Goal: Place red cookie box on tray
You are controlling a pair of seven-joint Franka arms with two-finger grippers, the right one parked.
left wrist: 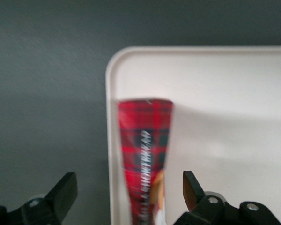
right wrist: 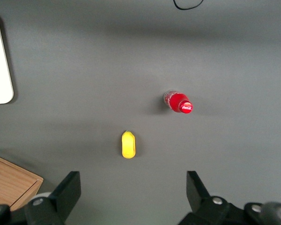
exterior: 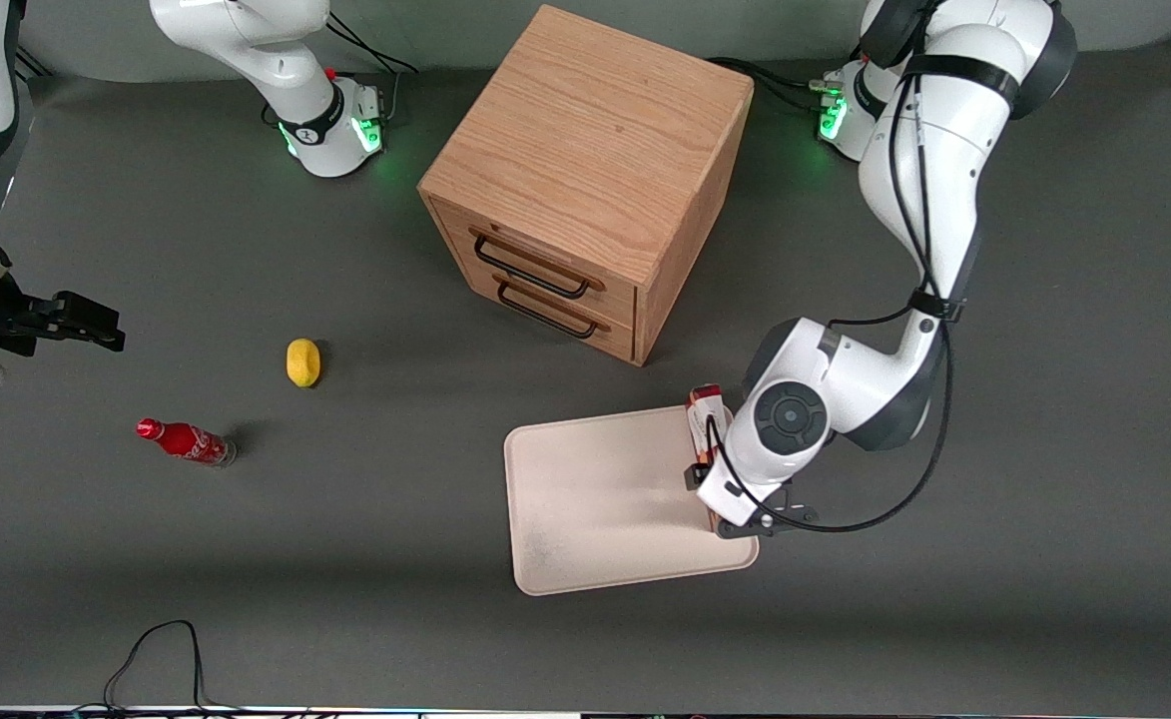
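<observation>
The gripper (left wrist: 127,194) was hanging right over the edge of the tray (exterior: 585,559) that faces the working arm's end of the table, fingers (left wrist: 65,192) spread wide apart with clear gaps on both sides of the red cookie box (left wrist: 145,154). So it wasn't holding anything as far as I could see. The box stood on its narrow edge inside the tray, right up along the rim, tartan side facing up at the wrist camera. From the front, most of the box was hidden under the arm, only one end of it (exterior: 707,399) poking out.

The wooden drawer cabinet (exterior: 585,180) sat farther from the front camera than the tray, two dark handles on its front. Way over toward the parked arm's end of the table there was a yellow lemon-looking thing (exterior: 302,361) and, nearer the front camera than that, a small red soda bottle (exterior: 186,441), which lay on its side in the right wrist view.
</observation>
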